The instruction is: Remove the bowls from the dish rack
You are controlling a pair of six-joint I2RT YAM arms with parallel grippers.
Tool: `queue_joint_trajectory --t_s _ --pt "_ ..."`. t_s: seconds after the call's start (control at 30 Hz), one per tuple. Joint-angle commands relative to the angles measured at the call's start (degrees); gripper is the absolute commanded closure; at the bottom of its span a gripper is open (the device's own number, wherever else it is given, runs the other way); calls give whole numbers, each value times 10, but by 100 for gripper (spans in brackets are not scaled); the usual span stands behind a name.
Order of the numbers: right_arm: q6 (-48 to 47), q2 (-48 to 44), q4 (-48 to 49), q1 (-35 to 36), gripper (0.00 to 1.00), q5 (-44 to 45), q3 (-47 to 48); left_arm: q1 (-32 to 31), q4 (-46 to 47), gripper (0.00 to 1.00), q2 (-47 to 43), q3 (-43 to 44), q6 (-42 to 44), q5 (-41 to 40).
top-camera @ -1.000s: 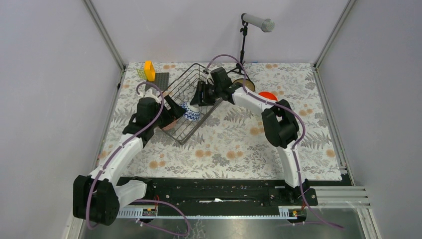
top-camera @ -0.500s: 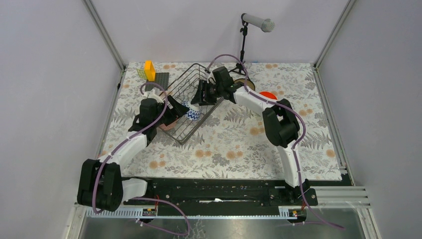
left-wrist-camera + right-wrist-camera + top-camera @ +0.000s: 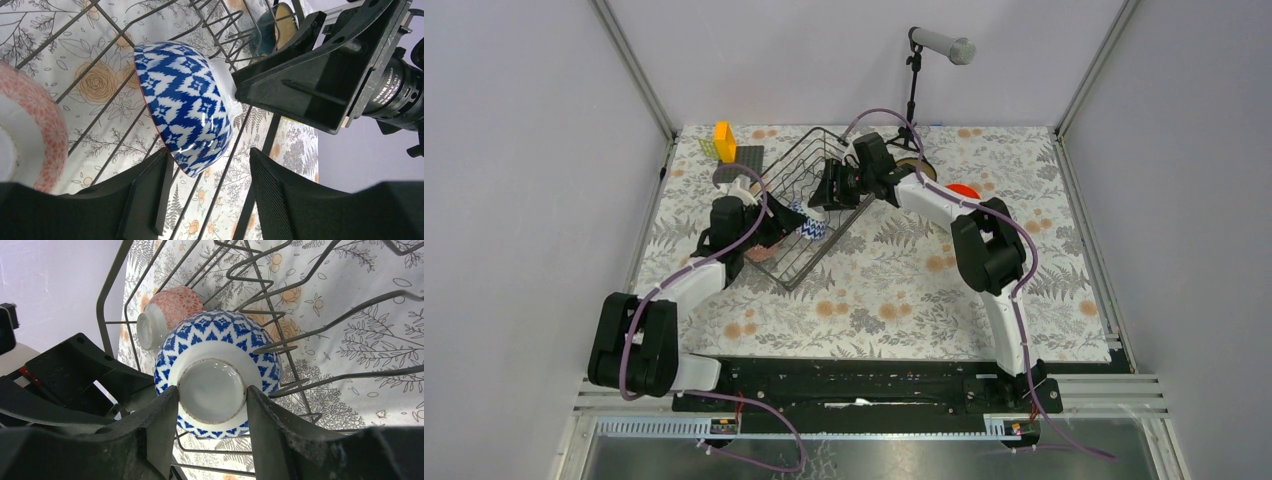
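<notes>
The dish rack (image 3: 829,248) stands at the back left of the table. Inside it the blue-and-white bowl (image 3: 809,228) is on edge, and my right gripper (image 3: 212,395) is shut on its foot ring, one finger on each side. My left gripper (image 3: 210,155) is open. The lower rim of that bowl (image 3: 190,110) hangs between its fingers, close to the left one. A pink speckled bowl (image 3: 35,130) lies in the rack beside it, also showing in the right wrist view (image 3: 172,310). A teal bowl (image 3: 280,20) with a beige inside sits beyond the rack wires.
An orange bowl (image 3: 962,190) sits on the table behind the right forearm, partly under it. A yellow-orange block (image 3: 724,140) and a flat dark plate (image 3: 746,158) lie at the back left. A black stand (image 3: 914,90) rises behind the rack. Upright tines (image 3: 260,270) crowd round the bowls.
The left arm has reached further into the rack and its jaws have narrowed round the blue-and-white bowl's rim. The right gripper has kept its hold and barely moved.
</notes>
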Motion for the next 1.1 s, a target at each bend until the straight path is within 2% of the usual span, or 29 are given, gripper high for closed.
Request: queue_joint_trajectory --t_s 0.0,0.13,0.3,0.57,0.67,0.77,0.97,1.07 --pt "18 7 19 -3 68 -40 3 2 107 40 12 -10 -16 34" --pt "29 6 31 -4 68 -50 -3 1 125 47 23 -9 -18 39" --pt "52 3 59 -5 68 -60 -23 2 170 64 27 -14 -34 41" --pt "84 -5 108 -6 68 -74 -53 1 181 65 30 -10 -35 22" --pt "95 -9 124 -6 69 -76 -68 2 193 55 32 -16 -47 10" --pt "107 -16 142 -6 69 -75 -84 1 220 55 38 -23 -63 6" --pt "107 -23 148 -6 69 -70 -102 1 226 72 38 -19 -66 -6" --pt "110 -29 154 -6 67 -68 -112 1 206 86 34 -15 -57 -20"
